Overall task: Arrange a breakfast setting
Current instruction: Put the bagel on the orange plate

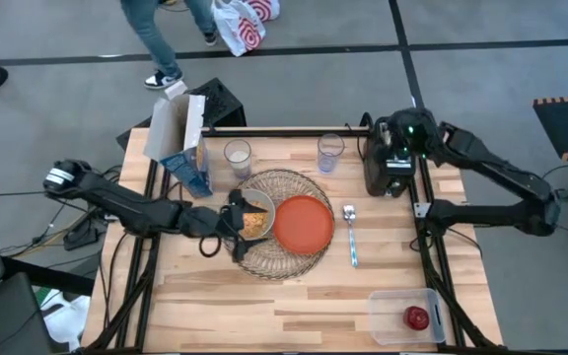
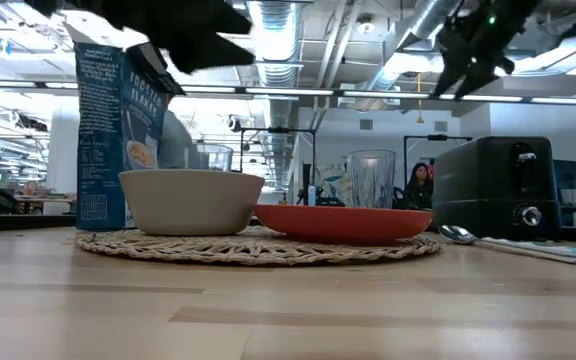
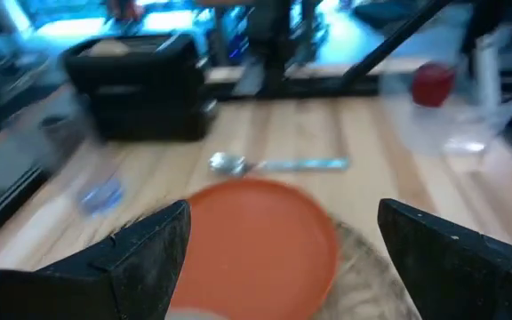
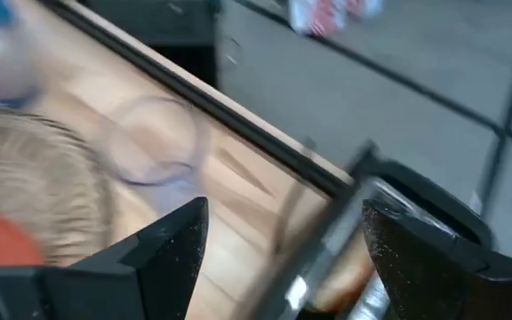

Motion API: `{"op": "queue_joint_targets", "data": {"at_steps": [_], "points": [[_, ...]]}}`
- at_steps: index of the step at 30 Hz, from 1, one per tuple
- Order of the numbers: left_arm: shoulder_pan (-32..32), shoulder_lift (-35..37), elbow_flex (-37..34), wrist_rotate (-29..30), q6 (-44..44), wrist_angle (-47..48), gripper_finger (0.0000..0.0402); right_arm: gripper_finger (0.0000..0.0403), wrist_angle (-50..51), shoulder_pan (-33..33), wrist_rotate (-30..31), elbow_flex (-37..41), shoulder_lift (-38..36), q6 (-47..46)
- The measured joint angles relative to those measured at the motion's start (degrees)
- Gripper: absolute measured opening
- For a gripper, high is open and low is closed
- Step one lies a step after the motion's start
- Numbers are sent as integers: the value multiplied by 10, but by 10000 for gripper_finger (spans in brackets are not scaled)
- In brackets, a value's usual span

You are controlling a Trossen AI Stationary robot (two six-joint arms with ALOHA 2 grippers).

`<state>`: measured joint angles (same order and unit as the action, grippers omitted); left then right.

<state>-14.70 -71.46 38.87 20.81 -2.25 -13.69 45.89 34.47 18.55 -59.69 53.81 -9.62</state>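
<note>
The grey bowl, with cereal in it, and the orange plate sit side by side on the round wicker mat. The metal spoon lies right of the mat. Two clear glasses and the blue-white cereal box stand behind it. The red apple lies in the clear tub. My left gripper is open and empty, raised over the bowl and plate. My right gripper is open, above the black toaster. The bread I cannot make out.
The clear plastic tub stands at the near right corner. The toaster stands at the far right, below my right gripper. A white carton stands at the far left edge. Bare wood lies along the near edge. A person's legs show beyond the table.
</note>
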Motion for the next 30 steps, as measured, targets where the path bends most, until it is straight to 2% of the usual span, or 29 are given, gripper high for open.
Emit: {"op": "queue_joint_targets", "data": {"at_steps": [4, 11, 16, 30], "points": [[29, -25, -40, -81, 6, -89, 348, 311, 46, 67, -3, -9, 35, -5], [27, -26, -98, -84, -19, -196, 348, 285, 87, 148, -19, -11, 85, -10], [12, -25, -102, -83, -20, -193, 348, 281, 86, 172, -65, -11, 113, -15], [9, -25, -102, -67, -20, -188, 348, 281, 72, 175, -51, -14, 177, -31]]}}
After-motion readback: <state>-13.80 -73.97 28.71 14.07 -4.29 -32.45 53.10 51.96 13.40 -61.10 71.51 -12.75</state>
